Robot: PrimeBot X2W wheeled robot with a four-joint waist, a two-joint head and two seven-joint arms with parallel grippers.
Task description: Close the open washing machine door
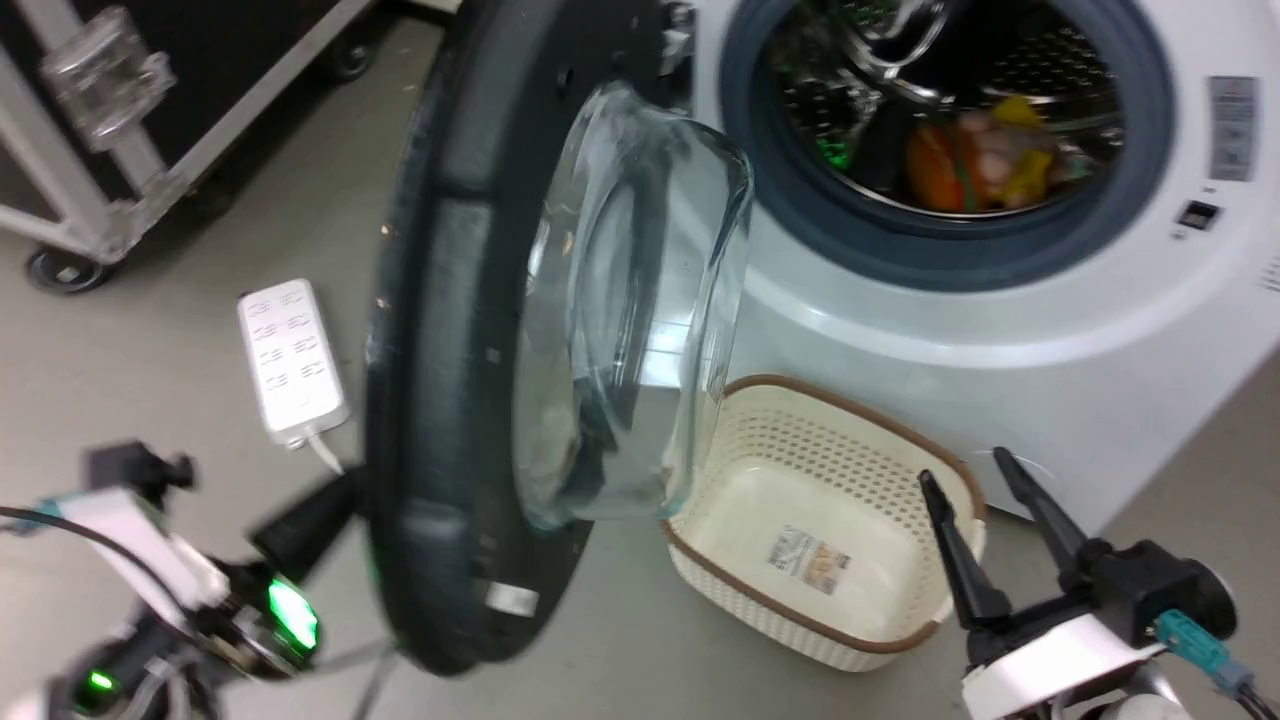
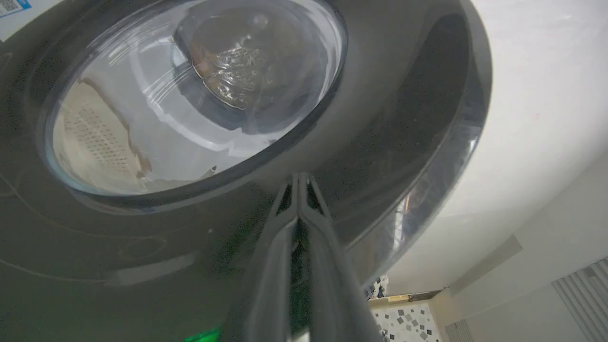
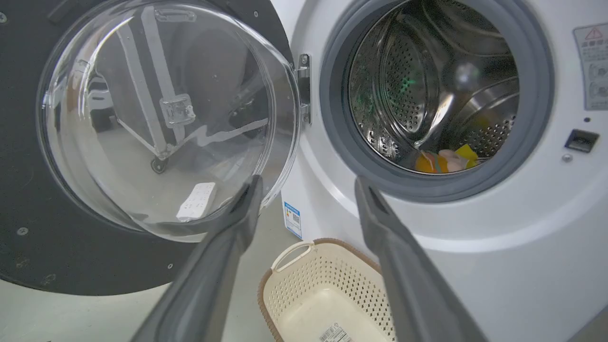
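The washing machine door (image 1: 440, 350) stands swung wide open, its black rim edge-on to the head view and its clear glass bowl (image 1: 630, 330) bulging toward the washing machine (image 1: 1000, 330). My left gripper (image 1: 345, 492) sits low behind the door, on its outer side. In the left wrist view its fingers (image 2: 300, 199) are shut together, tips resting on the dark outer face (image 2: 380, 142) just below the glass. My right gripper (image 1: 985, 495) hangs open at the lower right, above the floor in front of the machine. The right wrist view has the door (image 3: 28, 199), hinge (image 3: 304, 90) and drum mouth (image 3: 437, 90).
A cream perforated basket (image 1: 810, 520) stands on the floor under the drum mouth, between the door and my right gripper. Orange and yellow items (image 1: 980, 160) lie inside the drum. A white power strip (image 1: 292, 360) and a wheeled black case (image 1: 150, 100) are left of the door.
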